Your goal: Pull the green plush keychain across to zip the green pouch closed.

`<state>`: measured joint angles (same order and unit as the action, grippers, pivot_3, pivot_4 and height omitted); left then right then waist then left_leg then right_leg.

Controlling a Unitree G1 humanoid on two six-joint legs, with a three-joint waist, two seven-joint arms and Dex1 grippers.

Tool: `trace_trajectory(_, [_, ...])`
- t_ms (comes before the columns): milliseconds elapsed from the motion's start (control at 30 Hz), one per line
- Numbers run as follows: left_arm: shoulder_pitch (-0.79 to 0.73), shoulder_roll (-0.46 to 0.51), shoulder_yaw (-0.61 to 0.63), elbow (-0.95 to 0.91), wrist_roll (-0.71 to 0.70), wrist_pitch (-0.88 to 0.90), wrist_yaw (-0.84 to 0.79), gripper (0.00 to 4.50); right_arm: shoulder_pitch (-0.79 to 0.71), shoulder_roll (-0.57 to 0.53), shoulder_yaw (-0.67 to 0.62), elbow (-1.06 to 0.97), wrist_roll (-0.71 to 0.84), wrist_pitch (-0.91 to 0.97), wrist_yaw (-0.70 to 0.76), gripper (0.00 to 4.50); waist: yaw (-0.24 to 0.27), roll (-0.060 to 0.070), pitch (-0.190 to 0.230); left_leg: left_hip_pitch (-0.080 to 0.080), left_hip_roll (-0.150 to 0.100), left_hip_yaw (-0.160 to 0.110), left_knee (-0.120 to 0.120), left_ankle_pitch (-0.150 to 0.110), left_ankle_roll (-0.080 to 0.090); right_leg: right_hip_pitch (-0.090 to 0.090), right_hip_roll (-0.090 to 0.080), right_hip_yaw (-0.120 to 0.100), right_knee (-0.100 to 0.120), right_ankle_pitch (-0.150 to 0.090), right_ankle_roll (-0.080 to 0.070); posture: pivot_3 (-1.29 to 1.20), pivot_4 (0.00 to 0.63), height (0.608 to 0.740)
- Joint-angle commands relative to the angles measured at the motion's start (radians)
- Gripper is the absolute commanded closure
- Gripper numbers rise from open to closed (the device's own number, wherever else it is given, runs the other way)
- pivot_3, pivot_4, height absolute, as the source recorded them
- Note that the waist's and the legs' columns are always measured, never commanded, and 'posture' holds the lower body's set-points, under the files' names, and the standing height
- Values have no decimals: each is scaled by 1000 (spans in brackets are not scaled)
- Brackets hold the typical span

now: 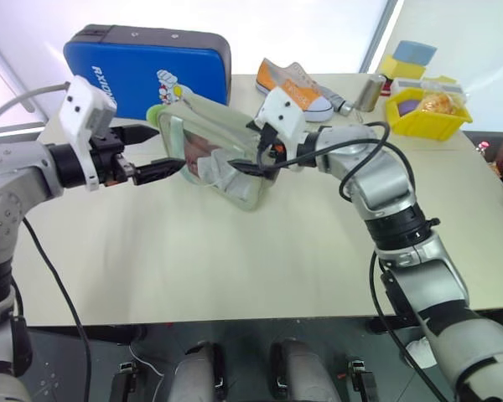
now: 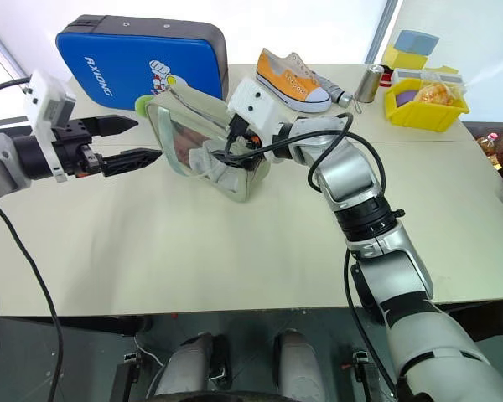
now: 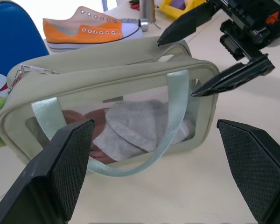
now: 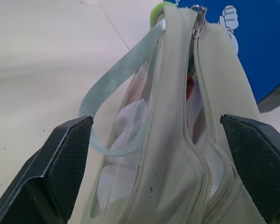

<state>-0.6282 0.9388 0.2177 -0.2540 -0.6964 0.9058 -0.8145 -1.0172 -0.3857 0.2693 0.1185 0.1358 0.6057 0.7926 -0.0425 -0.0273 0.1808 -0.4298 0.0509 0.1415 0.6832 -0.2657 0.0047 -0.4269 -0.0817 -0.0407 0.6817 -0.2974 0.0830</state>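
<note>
The green pouch point(image 3: 107, 84) is matt, soft cloth with a glossy clear plastic window, a satiny strap point(image 3: 177, 107) and a metal zip pull point(image 4: 198, 21). The green plush keychain point(image 1: 153, 113) looks fuzzy. The bench point(image 1: 235, 251) is smooth and matt.

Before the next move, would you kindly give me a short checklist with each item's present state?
1. Left gripper open: ok.
2. Right gripper open, straddling the green pouch end: ok.
3. Zipper pull at the far end, by the green plush keychain: ok.
4. Zipper closed: not ok, teeth gape in the right wrist view.
5. Keychain gripped: not ok.
6. Blue case touching the pouch: cannot tell.
</note>
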Motion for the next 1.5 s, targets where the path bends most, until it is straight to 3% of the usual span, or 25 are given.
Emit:
trace_trajectory(33, [-23, 11, 13, -9, 6, -23, -6, 0, -7, 8, -8, -36, -4, 5, -1, 264, -1, 0, 0, 0, 0, 0, 0, 0, 0, 0, 0, 0, 0, 0, 0, 0, 150, 740])
trace_trajectory(67, [-25, 11, 12, -8, 7, -23, -6, 0, -6, 9, -7, -36, -3, 6, 1, 264, -1, 0, 0, 0, 0, 0, 0, 0, 0, 0, 0, 0, 0, 0, 0, 0, 150, 740])
trace_trajectory(333, [-26, 9, 17, -9, 13, -22, -9, 0, -2, 7, -5, -42, -1, -3, 34, 4301, 0, 0, 0, 0, 0, 0, 0, 0, 0, 0, 0, 0, 0, 0, 0, 0, 150, 740])
trace_trajectory(367, [-25, 13, 18, -7, 15, -24, -12, 0, 1, -2, 3, -43, -6, -19, 49, 4439, 0, 0, 0, 0, 0, 0, 0, 0, 0, 0, 0, 0, 0, 0, 0, 0, 150, 740])
trace_trajectory(700, [1, 108, 77, 76, 46, -68, -64, 0, 13, -206, -59, 85, 34, -375, 363, 4439, 4, 0, 0, 0, -1, 0, 0, 0, 0, 0, 0, 0, -1, 0, 0, 0, 150, 740])
trace_trajectory(933, [12, 85, 80, 50, 33, -64, -41, 0, 13, -201, -63, 256, 20, -509, 429, 4439, -1, 0, 0, 0, 0, 0, 0, 0, 0, 0, 0, 0, 0, 0, 0, 0, 150, 740])
trace_trajectory(967, [16, 81, 79, 46, 33, -65, -38, 0, 10, -198, -64, 275, 14, -514, 426, 3687, -1, 0, 0, 1, 0, 0, 0, 0, 0, 0, 0, 0, 0, 0, 0, 0, 150, 740])
trace_trajectory(1033, [24, 77, 79, 39, 33, -65, -37, 0, 3, -199, -67, 289, 0, -525, 418, 2933, 0, 0, 0, 1, 0, 0, 0, 0, 0, 1, 0, 0, 0, 0, 0, 0, 150, 740])
trace_trajectory(1100, [30, 80, 84, 37, 31, -62, -37, 0, -15, -200, -78, 262, 7, -489, 412, 1883, 0, 0, 0, 1, 0, 0, 0, 0, 0, 1, 0, 0, 0, 0, 0, 0, 150, 740])
trace_trajectory(1200, [37, 82, 96, 36, 26, -55, -27, 0, -45, -203, -79, 147, 29, -362, 408, 1883, 0, 0, 0, 1, 0, 0, 0, 0, 0, 1, 0, 0, 0, 0, 0, 0, 150, 740])
trace_trajectory(1300, [39, 81, 88, 27, 24, -56, -24, 0, -81, -141, -76, 62, 27, -205, 309, 1883, -4, 0, 0, 1, 1, 0, 0, 0, 0, 0, 0, 0, 0, 0, 0, 0, 150, 740])
trace_trajectory(1500, [8, 82, 67, 37, 29, -58, -30, 0, -93, -42, 2, 24, -51, -95, 188, 1883, 3, 0, 0, 1, 0, 0, 0, 0, -1, 1, 0, 0, 0, 0, 0, 0, 150, 740])
